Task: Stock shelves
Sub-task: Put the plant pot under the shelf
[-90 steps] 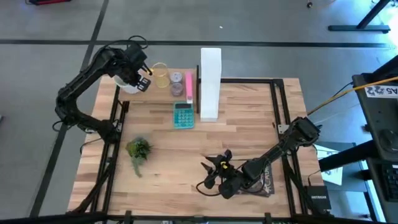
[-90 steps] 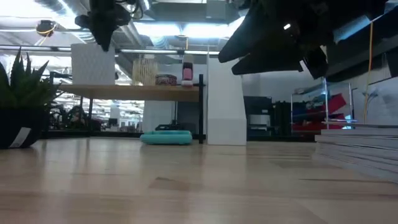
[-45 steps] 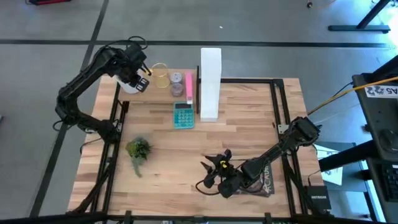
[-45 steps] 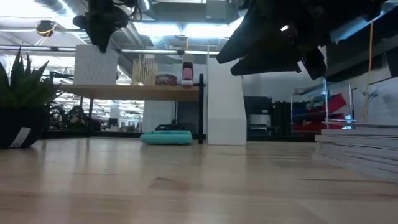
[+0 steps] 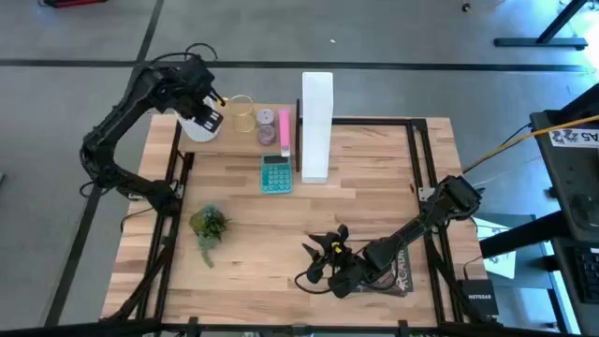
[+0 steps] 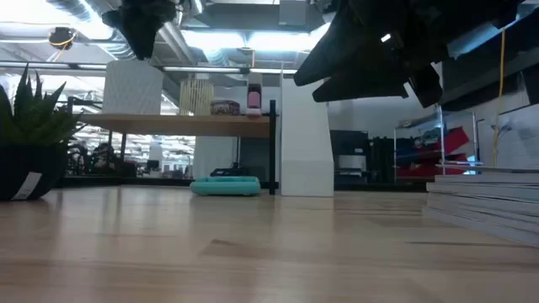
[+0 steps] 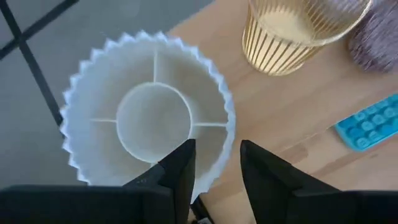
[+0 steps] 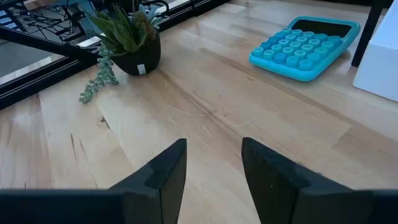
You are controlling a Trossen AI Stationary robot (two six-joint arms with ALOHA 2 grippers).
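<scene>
The shelf (image 5: pixel 245 139) holds a white holder (image 5: pixel 197 127) at its outer end; left pincer (image 5: pixel 211 111) apart above it; right pincer (image 5: pixel 316 260) apart.

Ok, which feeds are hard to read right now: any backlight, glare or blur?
Low view: bright ceiling lights behind leave the right arm a near-black silhouette, and the near tabletop is soft. Left wrist view: the white ribbed organizer is evenly lit; the fingers are sharp. Right wrist view: clear, with mild sheen on the wood.

Calculator (image 5: pixel 275 173), plant (image 5: pixel 208 225) on tabletop (image 5: pixel 253 243)
</scene>
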